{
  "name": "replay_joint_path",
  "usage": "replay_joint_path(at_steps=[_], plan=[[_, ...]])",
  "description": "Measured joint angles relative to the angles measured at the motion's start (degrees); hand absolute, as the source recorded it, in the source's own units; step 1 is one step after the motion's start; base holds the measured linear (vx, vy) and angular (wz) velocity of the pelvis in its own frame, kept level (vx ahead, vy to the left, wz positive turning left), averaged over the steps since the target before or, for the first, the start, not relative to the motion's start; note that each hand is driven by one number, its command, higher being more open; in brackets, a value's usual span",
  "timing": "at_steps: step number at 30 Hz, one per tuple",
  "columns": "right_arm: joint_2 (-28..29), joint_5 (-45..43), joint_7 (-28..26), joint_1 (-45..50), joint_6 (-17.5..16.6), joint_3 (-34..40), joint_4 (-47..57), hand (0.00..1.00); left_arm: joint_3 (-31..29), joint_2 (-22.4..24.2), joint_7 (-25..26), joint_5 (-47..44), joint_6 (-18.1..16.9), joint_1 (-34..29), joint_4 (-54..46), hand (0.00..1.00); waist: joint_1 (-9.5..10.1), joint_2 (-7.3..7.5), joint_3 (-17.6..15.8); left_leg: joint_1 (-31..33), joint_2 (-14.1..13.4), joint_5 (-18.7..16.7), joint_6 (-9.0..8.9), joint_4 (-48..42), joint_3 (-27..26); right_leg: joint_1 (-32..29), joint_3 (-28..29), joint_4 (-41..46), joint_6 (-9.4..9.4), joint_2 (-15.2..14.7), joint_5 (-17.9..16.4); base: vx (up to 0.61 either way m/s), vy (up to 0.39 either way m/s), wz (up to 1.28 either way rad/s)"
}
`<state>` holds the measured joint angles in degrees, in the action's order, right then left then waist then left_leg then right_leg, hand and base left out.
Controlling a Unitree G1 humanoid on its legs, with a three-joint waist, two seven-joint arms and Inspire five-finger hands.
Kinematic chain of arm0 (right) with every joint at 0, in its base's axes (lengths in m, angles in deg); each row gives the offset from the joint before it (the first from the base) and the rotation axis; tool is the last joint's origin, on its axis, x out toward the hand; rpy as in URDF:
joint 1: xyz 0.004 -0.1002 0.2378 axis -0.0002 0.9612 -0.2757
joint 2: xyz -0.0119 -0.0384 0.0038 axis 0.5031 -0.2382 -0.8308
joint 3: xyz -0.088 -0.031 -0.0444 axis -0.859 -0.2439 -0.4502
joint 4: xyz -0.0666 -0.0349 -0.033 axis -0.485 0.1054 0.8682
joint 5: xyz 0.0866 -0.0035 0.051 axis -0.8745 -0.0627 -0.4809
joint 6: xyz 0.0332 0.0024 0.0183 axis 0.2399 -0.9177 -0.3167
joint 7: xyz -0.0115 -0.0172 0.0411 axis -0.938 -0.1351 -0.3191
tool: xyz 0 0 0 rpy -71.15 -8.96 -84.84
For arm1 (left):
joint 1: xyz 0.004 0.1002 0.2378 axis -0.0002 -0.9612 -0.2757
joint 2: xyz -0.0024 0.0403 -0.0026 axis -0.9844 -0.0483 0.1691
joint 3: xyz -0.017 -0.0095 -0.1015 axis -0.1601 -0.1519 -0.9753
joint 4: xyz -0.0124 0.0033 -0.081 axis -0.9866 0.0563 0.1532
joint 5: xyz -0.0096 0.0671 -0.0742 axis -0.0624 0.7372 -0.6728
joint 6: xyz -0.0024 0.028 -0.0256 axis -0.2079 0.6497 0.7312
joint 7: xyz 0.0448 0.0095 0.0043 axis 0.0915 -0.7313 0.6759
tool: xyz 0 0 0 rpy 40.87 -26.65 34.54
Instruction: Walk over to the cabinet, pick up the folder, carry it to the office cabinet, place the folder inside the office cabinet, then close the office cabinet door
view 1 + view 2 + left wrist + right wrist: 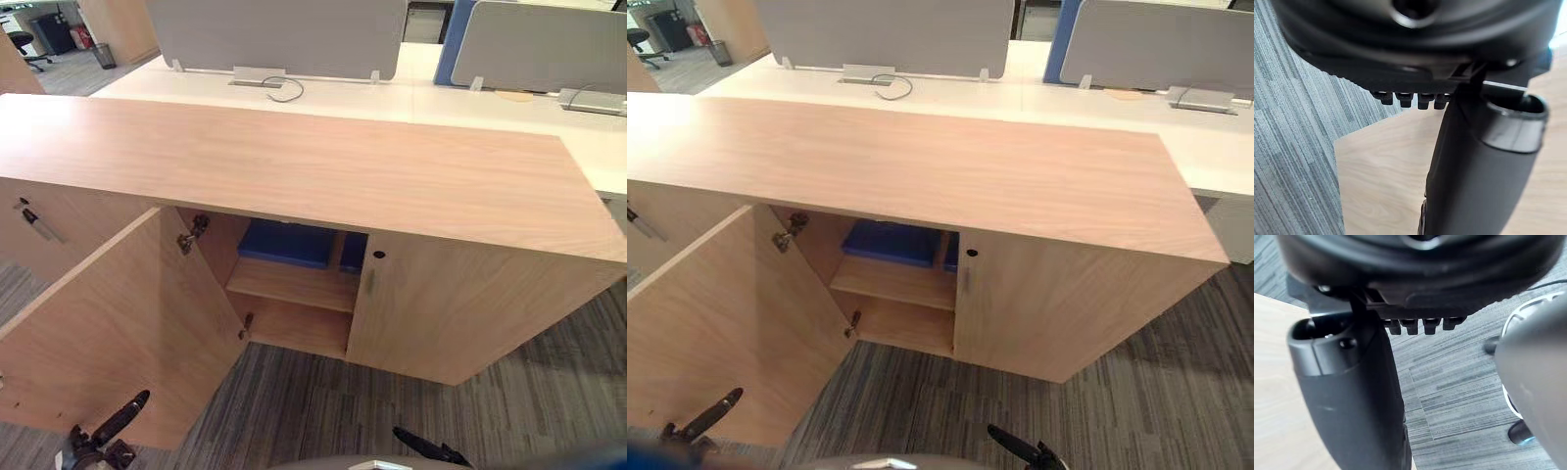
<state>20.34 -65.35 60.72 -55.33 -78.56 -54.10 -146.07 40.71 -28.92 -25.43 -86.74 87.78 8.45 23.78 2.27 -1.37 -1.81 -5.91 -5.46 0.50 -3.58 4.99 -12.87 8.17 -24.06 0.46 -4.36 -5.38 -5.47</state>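
Lying on the upper shelf [294, 285] inside the office cabinet [294, 166], two blue folders rest flat, the right one partly hidden behind the shut right door [451, 308]. The cabinet's left door [108, 323] stands swung wide open over the grey carpet [392, 411]. Both hands hang low, apart from the cabinet: the left hand [116, 423] just in front of the open door, the right hand [428, 449] over the carpet. Their fingers [1406, 99] look relaxed and hold nothing. A white surface [421, 93] with grey screens [274, 34] lies behind.
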Motion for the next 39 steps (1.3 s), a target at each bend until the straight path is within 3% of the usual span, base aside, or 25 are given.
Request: replay_joint_path(at_steps=[2,4,5,6,7,8,9,12,13,14,16,18,20,22,24,27,29,36,38,39], plan=[[-0.85,-0.05,-0.09,0.30,0.33,0.04,-0.54,1.00,0.17,0.90,-0.48,-0.01,-0.10,0.36,0.38,1.00,0.42,-0.93,0.67,-0.38,-0.85,0.50,-0.19,-0.01,0.01,0.21,-0.15,0.32,0.89,0.82,-0.41,0.00,-0.185,0.11],[-2.80,-0.02,-0.09,1.13,0.10,0.01,0.94,1.00,5.30,3.91,-0.13,0.01,-0.82,2.66,-0.04,1.00,-0.27,-3.16,-1.18,1.37,-1.13,0.43,-0.34,-1.76,3.92,-3.42,-0.12,11.45,2.64,-0.87,-5.14,-0.10,-0.096,0.63],[-3.22,-0.06,-0.10,1.51,0.12,-0.05,1.28,1.00,7.79,4.95,0.12,0.00,-0.98,3.45,-0.27,1.00,-0.84,-3.57,-1.14,2.87,-1.07,0.42,-0.31,-2.72,5.82,-5.49,2.09,15.82,4.28,-1.00,-6.33,-0.14,-0.037,1.27],[-3.46,-0.06,-0.08,2.30,0.15,-0.72,1.40,1.00,13.96,7.02,0.84,0.03,-1.83,4.38,-2.47,1.00,-1.38,-3.53,-1.08,4.90,-0.70,0.63,-0.35,-3.71,9.47,-8.80,10.10,20.40,4.98,-0.87,-7.39,-0.09,-0.012,1.25],[-3.41,-0.06,-0.06,2.89,0.24,-2.05,1.02,1.00,18.04,8.62,0.87,0.14,-2.51,4.29,-5.10,1.00,-1.27,-2.56,-1.37,5.58,-0.32,1.26,-0.51,-3.23,11.06,-9.24,16.36,20.60,3.66,-0.22,-8.22,-0.08,-0.056,1.28],[-2.66,-0.04,-0.06,2.91,0.36,-3.50,0.80,1.00,21.23,10.67,0.78,0.63,-2.88,3.54,-8.73,1.00,-0.92,-0.75,-1.42,6.66,0.15,2.45,-0.95,-2.27,12.38,-8.81,19.16,19.12,2.46,-0.36,-10.12,-0.05,-0.124,0.74],[-2.26,-0.04,-0.09,2.62,0.35,-4.99,0.81,1.00,22.95,12.20,0.77,0.94,-3.20,2.54,-11.05,1.00,-0.79,0.75,-1.77,7.51,0.38,3.27,-1.49,-1.80,13.14,-8.25,18.40,16.84,2.04,-0.66,-11.14,-0.04,-0.141,0.65],[-2.14,0.80,-0.10,1.96,0.66,-9.34,1.27,1.00,29.76,16.42,-0.82,1.29,-2.63,-0.59,-14.90,1.00,-0.99,2.42,-4.30,10.07,-0.31,2.89,-2.75,-5.96,17.31,-4.79,13.91,13.33,2.46,0.85,-10.14,-0.08,-0.105,0.72],[-2.08,2.45,-0.12,1.93,0.71,-11.15,1.82,1.00,32.50,17.68,-1.85,1.29,-2.47,-2.95,-17.20,1.00,-0.76,2.87,-4.69,12.34,-0.54,1.32,-2.93,-9.85,18.69,-3.69,12.11,12.19,2.74,1.55,-9.74,-0.10,-0.080,0.62],[-2.00,3.18,-0.34,1.32,0.68,-11.69,2.57,1.00,34.22,18.61,-2.58,1.32,-2.15,-4.43,-18.85,1.00,-0.45,3.24,-4.99,14.76,-0.97,-0.01,-2.69,-13.92,18.03,-3.41,10.85,11.59,3.09,2.10,-9.48,-0.09,-0.067,0.64],[-1.92,3.18,-0.31,-0.07,0.47,-11.61,3.88,1.00,36.41,18.85,-2.98,1.42,-1.19,-4.52,-19.86,1.00,-0.14,2.95,-5.94,18.14,-2.83,-2.86,0.15,-20.50,10.60,-3.24,8.44,11.30,3.36,2.23,-9.33,-0.09,-0.012,0.47],[-2.18,2.08,-0.24,-1.09,0.31,-11.17,4.63,1.00,37.72,18.93,-3.03,1.88,-0.64,-4.62,-21.42,1.00,-0.24,1.79,-6.27,20.14,-5.16,-5.95,2.14,-27.92,1.85,-2.98,6.59,11.34,3.37,1.92,-9.33,-0.04,0.064,0.46],[-2.73,1.45,0.05,-1.44,0.32,-10.98,4.76,1.00,38.53,18.85,-3.23,2.34,-0.62,-4.58,-24.49,1.00,-0.48,0.52,-6.06,21.07,-4.88,-6.28,2.74,-28.46,-2.62,-2.80,3.97,11.54,3.09,1.02,-9.41,0.07,0.138,0.70],[-1.53,-0.11,0.18,-1.45,0.38,-8.41,3.79,1.00,40.23,17.47,-3.78,2.32,-0.87,-4.54,-28.65,1.00,-0.57,0.79,-5.98,20.32,-1.04,-3.95,3.70,-23.70,-1.26,-2.27,0.91,10.98,1.59,-1.01,-9.14,0.11,0.133,0.81],[0.02,-0.16,0.19,-1.47,0.58,-4.12,3.27,1.00,42.27,15.63,-4.88,2.29,-1.36,-4.81,-31.01,1.00,-0.67,1.08,-5.77,17.53,2.89,0.53,4.28,-15.53,0.71,-1.29,-1.61,10.08,0.21,-2.72,-7.89,0.10,0.095,0.77],[0.64,-0.07,0.22,-1.54,0.49,-1.89,2.90,1.00,42.88,14.62,-6.12,2.20,-1.54,-5.74,-31.43,1.00,-0.65,0.39,-5.19,13.36,4.33,6.15,4.23,-5.27,2.71,-0.71,-2.90,9.83,-0.24,-2.68,-5.14,0.06,0.068,0.46],[1.17,-0.07,0.22,-1.59,0.37,-1.87,2.93,1.00,43.02,13.60,-6.94,1.72,-1.50,-7.48,-31.38,1.00,-1.07,0.79,-5.11,10.58,4.68,8.83,4.24,0.11,3.31,0.00,-3.24,9.60,-0.38,-2.29,-4.55,0.02,0.007,0.20],[1.32,-0.05,0.22,-1.60,0.32,-3.17,2.98,1.00,41.28,12.69,-7.69,1.72,-1.35,-10.48,-30.96,1.00,-1.36,1.20,-4.98,10.83,5.12,9.17,4.58,0.47,3.90,0.08,-3.68,8.39,-0.39,-2.46,-4.66,-0.07,-0.006,0.00],[0.96,0.00,0.20,-1.66,0.34,-4.92,3.13,1.00,36.94,12.55,-6.76,2.32,-1.32,-9.96,-30.63,1.00,-1.53,1.46,-5.20,11.28,6.01,9.16,4.23,0.48,3.27,0.63,-3.80,5.95,-0.66,-2.94,-6.52,-0.13,-0.024,-0.08],[0.78,-0.01,0.17,-1.86,0.52,-4.90,3.31,1.00,35.81,12.61,-6.32,2.37,-1.22,-9.58,-30.04,1.00,-1.67,0.92,-5.44,11.19,5.88,9.17,4.30,0.49,3.33,0.76,-3.88,5.69,-0.65,-2.80,-6.51,-0.15,-0.024,-0.01]])
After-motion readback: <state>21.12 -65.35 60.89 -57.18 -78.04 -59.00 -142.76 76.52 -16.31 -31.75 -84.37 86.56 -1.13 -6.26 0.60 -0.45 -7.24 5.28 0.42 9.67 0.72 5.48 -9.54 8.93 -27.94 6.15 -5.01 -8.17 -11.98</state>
